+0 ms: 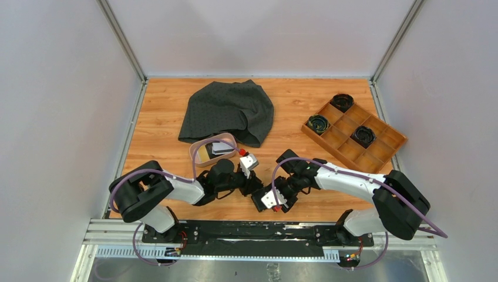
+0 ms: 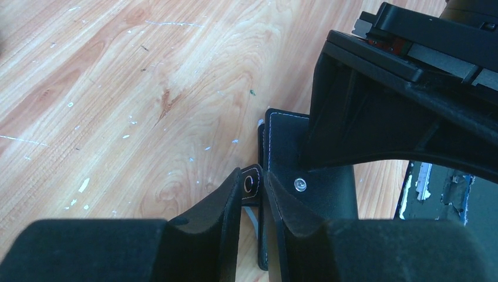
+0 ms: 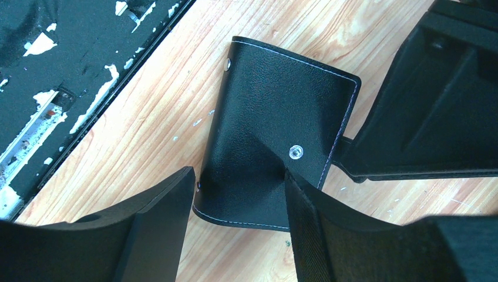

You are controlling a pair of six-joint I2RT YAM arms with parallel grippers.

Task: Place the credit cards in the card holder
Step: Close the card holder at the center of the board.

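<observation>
The left gripper (image 2: 252, 197) is nearly closed around the small snap tab at the side of the card holder (image 3: 276, 111), and the tab is not yet pinched between its fingertips. The right gripper (image 3: 239, 182) is set with jaws apart over the end of the holder nearest it, one finger at an edge and the other laid across the cover. Whether the leather is actually clamped cannot be told. The holder is seen folded shut on the table (image 1: 164, 106) between the two arms, close to the near edge. The credit cards (image 1: 216, 150) are seen lying in the pink dish (image 1: 194, 154), just to the far left.

It is judged that the tab could be pulled out of a narrow pinch if it is tugged before the cover is pinned, so the holder would be dragged rather than opened. A clash of fingers is also risked, as the two grippers are almost touching. The metal rail (image 1: 235, 232) lies close on the near side. Open wood is offered to the right, before the wooden tray (image 1: 399, 141), and the far side is bounded by the dark cloth (image 1: 229, 108)
</observation>
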